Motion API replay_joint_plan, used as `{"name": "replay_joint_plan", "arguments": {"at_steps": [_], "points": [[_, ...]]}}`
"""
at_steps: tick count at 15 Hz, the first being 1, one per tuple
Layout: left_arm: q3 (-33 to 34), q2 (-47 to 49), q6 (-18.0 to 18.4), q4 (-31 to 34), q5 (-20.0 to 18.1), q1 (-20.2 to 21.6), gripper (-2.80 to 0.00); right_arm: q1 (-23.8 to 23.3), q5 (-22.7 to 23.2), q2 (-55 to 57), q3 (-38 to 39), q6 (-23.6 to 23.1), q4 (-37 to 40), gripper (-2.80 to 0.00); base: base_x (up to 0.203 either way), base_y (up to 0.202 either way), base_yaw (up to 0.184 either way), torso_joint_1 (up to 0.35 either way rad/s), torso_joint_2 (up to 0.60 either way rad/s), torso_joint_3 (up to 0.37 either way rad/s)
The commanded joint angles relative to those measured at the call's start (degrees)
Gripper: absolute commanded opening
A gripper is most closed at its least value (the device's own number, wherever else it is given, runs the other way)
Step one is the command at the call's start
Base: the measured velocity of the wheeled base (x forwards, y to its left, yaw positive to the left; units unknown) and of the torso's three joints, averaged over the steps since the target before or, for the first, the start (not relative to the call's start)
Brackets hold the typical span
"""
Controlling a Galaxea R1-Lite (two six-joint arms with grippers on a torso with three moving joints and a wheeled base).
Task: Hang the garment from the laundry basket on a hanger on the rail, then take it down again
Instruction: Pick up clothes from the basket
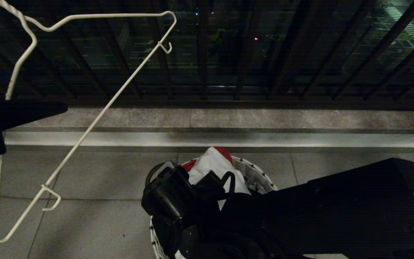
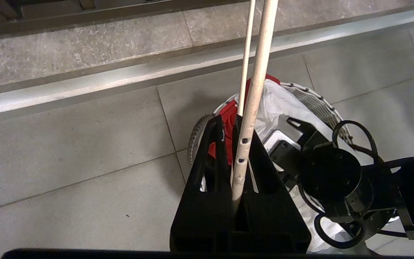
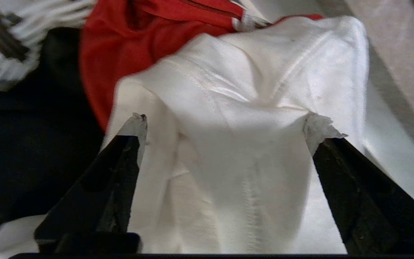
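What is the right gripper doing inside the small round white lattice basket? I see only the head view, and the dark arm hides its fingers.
Observer: The right gripper is open, with one finger on each side of a raised fold of the white short-sleeved T-shirt. It has not closed on it.
Operator: Does the left gripper really hold the thin white wire hanger?
Observer: Yes, it is shut on the wire, which runs up from between its fingers.
Operator: What lies next to that fold?
Observer: A red cloth lies right beside it.
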Motion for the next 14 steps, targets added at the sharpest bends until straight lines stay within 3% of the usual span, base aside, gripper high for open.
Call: {"name": "replay_joint_plan", "arguments": {"at_steps": [1, 9, 14], "points": [[0.04, -0.02, -0.03, 0.07, -0.03, 0.01, -2.80, -0.24, -1.19, -0.25, 0.50, -0.82, -0.04, 0.00, 0.000, 0.000, 0.000, 0.000, 0.00, 0.000], [0.05, -0.11, 0.05, 0.07, -0.03, 0.01, -2.80, -7.20, -1.92, -1.63, -1.90, -2.24, -0.18, 0.00, 0.000, 0.000, 0.000, 0.000, 0.00, 0.000], [0.05, -0.02, 0.12, 0.07, -0.03, 0.01, -2.80, -7.05, -1.91, -3.79, -5.53, -2.59, -0.21, 0.00, 0.000, 0.000, 0.000, 0.000, 0.00, 0.000]]}}
